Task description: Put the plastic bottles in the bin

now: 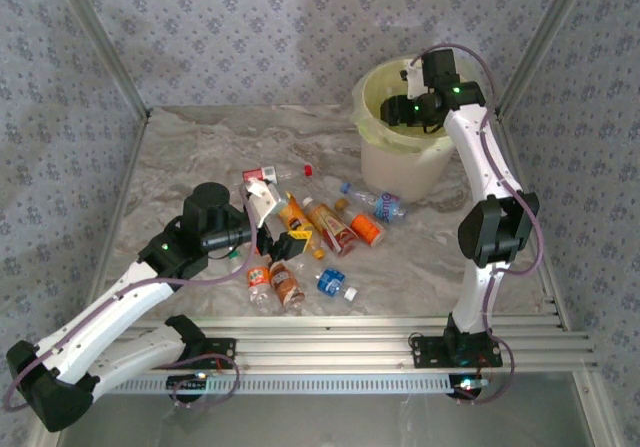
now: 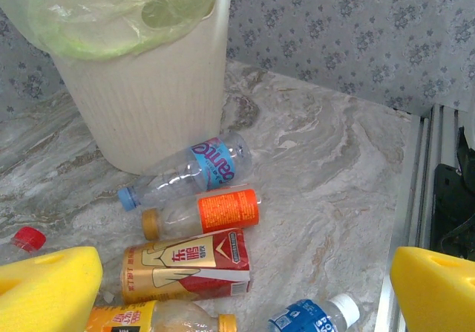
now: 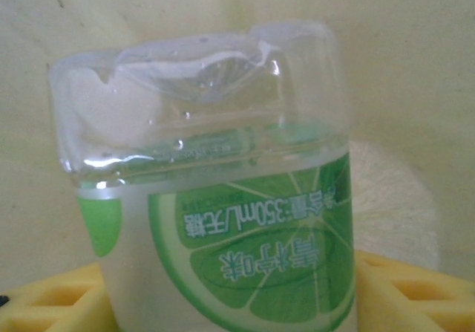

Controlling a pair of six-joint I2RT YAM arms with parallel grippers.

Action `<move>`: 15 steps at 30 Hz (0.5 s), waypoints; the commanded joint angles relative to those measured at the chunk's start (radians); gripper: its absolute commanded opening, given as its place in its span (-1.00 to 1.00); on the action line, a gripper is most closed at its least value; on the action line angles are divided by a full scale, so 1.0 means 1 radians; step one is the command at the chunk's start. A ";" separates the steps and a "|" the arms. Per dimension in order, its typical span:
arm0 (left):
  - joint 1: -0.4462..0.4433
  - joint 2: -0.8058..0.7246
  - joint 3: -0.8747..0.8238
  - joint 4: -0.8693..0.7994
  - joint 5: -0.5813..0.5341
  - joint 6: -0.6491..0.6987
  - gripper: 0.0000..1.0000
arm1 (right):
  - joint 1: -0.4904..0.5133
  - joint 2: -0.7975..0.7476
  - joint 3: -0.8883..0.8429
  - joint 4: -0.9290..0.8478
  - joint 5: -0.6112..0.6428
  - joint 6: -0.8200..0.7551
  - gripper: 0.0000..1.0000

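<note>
Your right claw (image 1: 412,110) hangs over the bin (image 1: 378,162). A green bottle (image 3: 223,220) sits between its yellow pads (image 3: 44,302). You cannot tell if they squeeze it or not. Your left claw (image 1: 275,229) is wide apart, over the other bottles (image 2: 223,209) lying on the surface (image 2: 334,168) beside the bin.

Walls (image 1: 250,37) papered in a grey floral pattern are seen on three sides. A marbled grey tabletop (image 1: 200,157) is edged in front by aluminium rails (image 1: 330,352).
</note>
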 commanded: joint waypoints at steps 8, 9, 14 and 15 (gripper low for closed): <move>-0.005 -0.001 0.010 -0.010 0.033 0.020 0.99 | -0.003 -0.025 0.006 -0.007 0.015 0.019 0.59; -0.006 -0.002 0.010 -0.010 0.034 0.020 0.99 | -0.003 -0.031 0.008 -0.007 0.021 0.020 0.59; -0.006 -0.003 0.013 -0.012 0.039 0.020 0.99 | -0.002 -0.086 -0.004 0.005 0.063 0.025 0.59; -0.006 -0.003 0.013 -0.011 0.042 0.020 0.99 | -0.002 -0.099 -0.005 0.007 0.070 0.026 0.59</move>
